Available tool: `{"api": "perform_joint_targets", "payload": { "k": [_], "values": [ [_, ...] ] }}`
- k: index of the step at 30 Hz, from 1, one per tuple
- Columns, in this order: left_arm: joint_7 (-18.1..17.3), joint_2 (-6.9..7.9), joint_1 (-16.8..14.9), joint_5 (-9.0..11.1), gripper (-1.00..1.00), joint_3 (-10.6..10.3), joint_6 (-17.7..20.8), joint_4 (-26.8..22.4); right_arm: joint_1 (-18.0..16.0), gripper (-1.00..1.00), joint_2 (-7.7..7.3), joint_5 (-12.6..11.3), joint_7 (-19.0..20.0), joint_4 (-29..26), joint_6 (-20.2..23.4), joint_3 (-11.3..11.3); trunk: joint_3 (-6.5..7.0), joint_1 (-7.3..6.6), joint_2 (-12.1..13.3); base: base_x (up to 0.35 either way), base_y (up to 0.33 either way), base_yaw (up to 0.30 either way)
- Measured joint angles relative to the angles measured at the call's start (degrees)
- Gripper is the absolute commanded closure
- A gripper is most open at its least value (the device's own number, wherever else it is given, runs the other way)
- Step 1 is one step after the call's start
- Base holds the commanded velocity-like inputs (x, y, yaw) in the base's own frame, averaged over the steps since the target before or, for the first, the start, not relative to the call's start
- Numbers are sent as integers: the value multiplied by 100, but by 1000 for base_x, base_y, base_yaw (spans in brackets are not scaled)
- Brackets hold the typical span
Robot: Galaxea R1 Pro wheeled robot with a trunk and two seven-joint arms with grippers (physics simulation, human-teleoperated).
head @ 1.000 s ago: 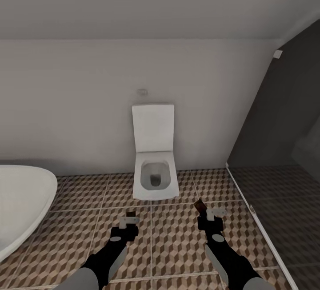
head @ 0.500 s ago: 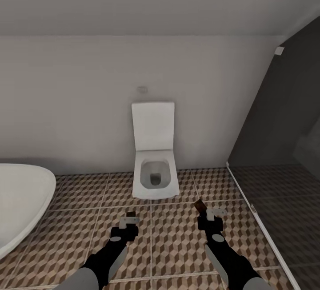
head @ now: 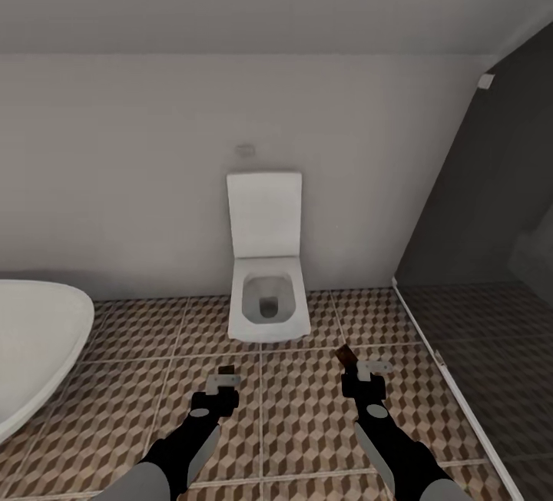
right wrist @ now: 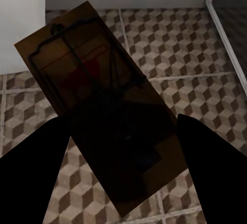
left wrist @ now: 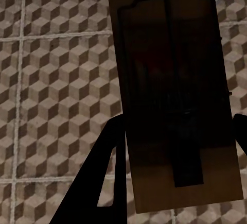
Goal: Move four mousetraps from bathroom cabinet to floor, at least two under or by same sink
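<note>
Cube-patterned brown and beige floor tiles [head: 307,401] are running up to a plain white wall. A white toilet [head: 267,286] with its lid raised is standing at the far wall, a white bathtub [head: 31,347] is curving in at the near left, and a dark glass shower screen [head: 491,255] is closing off the right. The left gripper [head: 224,378] is clamping a mousetrap [left wrist: 175,95] above the tiles; the right gripper [head: 361,369] is clamping another mousetrap [right wrist: 98,121], tilted, near the toilet.

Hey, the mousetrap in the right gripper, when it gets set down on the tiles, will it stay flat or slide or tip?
The mousetrap looks like a thin flat board, so it should probably lie stable and not roll. It likely stays stiff in the right gripper. The bathroom floor looks smooth, so it may slide a little if nudged.
</note>
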Motion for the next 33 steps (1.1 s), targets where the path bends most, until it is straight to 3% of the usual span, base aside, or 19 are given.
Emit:
{"api": "perform_joint_targets", "payload": {
  "k": [33],
  "values": [
    [0,34,-1,-9,100,9,0,-15,0,100,-24,-3,15,-4,182,-5,-593,725,-1324,0,0,0]
  ]
}}
